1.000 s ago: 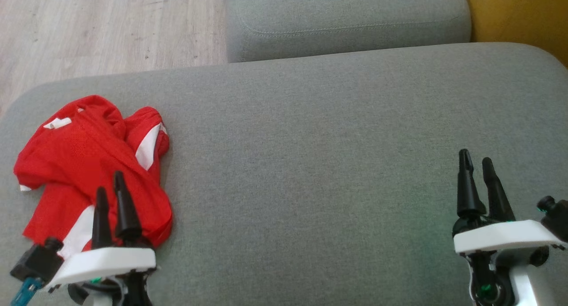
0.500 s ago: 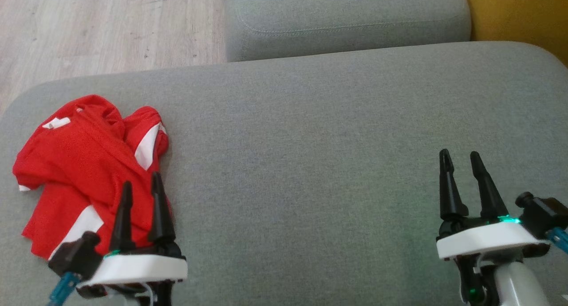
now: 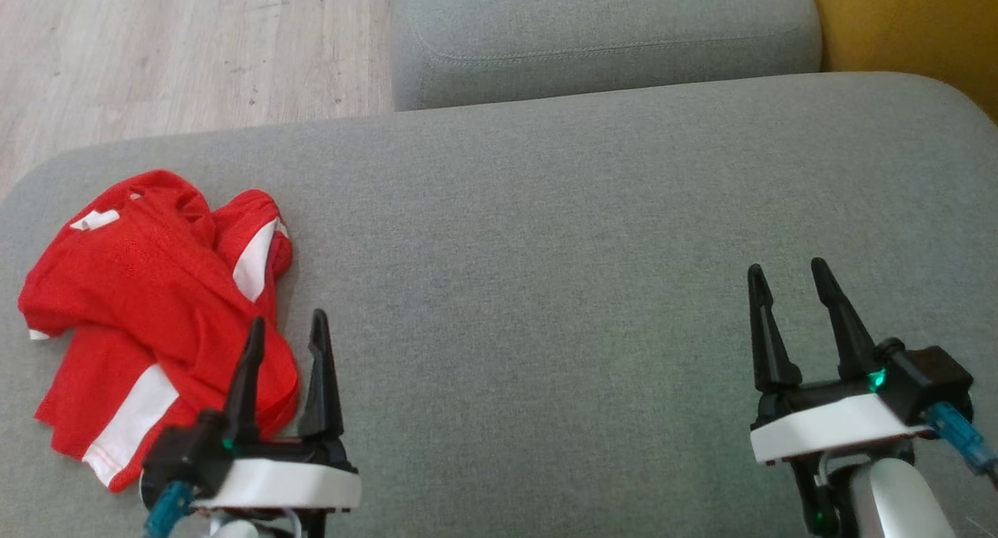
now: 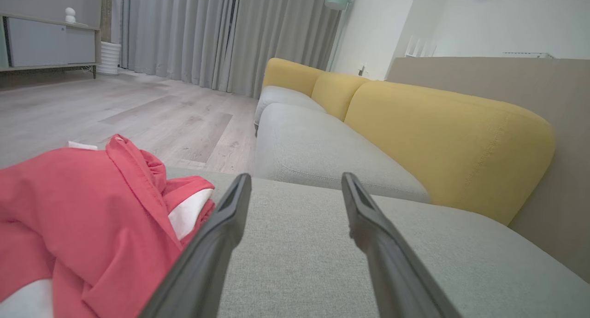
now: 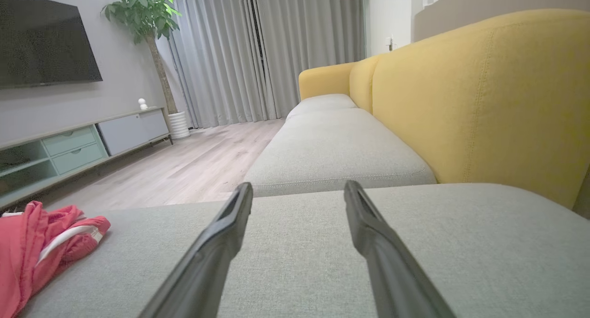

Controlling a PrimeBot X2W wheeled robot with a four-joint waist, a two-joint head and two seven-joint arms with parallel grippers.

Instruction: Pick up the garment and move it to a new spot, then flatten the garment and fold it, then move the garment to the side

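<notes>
Left gripper (image 3: pixel 287 320) shifts toward 3 o'clock, wide and empty like right gripper (image 3: pixel 787 267); I judge garment (image 3: pixel 148 288) limp and light, so I pinch its bunched ridge at 10 o'clock.

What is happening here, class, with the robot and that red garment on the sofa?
A two-armed robot faces a grey sofa cushion. A crumpled red garment with white stripes lies at the cushion's left end. The left gripper is open at the garment's right edge, gripping nothing. The right gripper is open too, over bare cushion far to the right. Nothing is picked up yet.
</notes>
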